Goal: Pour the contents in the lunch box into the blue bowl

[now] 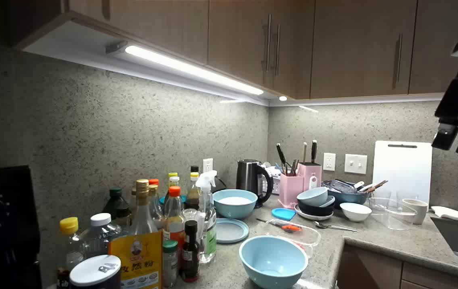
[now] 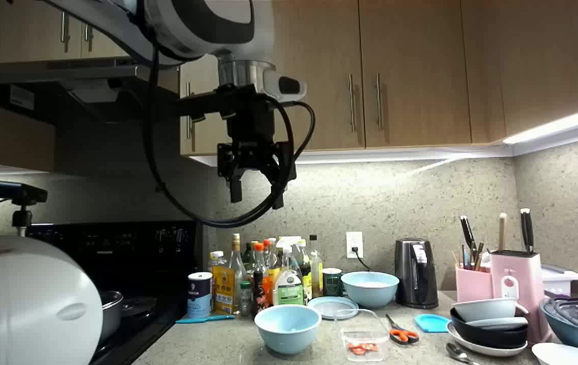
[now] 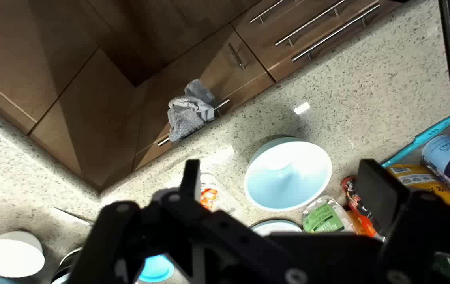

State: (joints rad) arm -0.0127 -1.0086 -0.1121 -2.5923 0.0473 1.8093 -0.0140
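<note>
The blue bowl stands upright near the counter's front; it also shows in an exterior view and, looking empty, in the wrist view. Beside it is a clear plastic box, the lunch box, also partly seen in the wrist view. The contents, reddish bits, lie inside it and show in the wrist view. My gripper hangs high above the counter, apart from everything. In the wrist view its fingers are wide apart with nothing between them. It also shows in an exterior view.
Orange-handled scissors lie beside the box. Behind the bowl are a round pale-blue lid, a spray bottle, several other bottles and a second light-blue bowl. A kettle, pink knife block and stacked bowls stand further along.
</note>
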